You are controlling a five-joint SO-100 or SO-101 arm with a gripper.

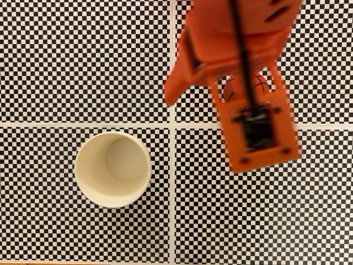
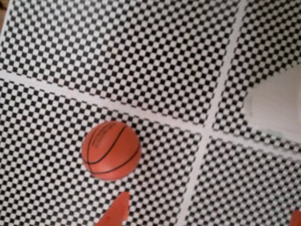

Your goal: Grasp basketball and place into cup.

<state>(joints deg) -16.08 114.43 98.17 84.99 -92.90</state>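
Small orange-brown basketball (image 2: 111, 150) with black seams resting on checkered surface (image 2: 117, 52), under orange robot hand (image 2: 202, 221). Fingers (image 2: 115, 212) spread apart, ball untouched. Cream-white paper cup (image 1: 112, 169) upright, well apart, left in fixed view.

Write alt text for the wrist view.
A small orange basketball lies free on a black-and-white checkered surface crossed by white lines. An orange fingertip pokes in from the bottom edge, and the white cup sits blurred at right.
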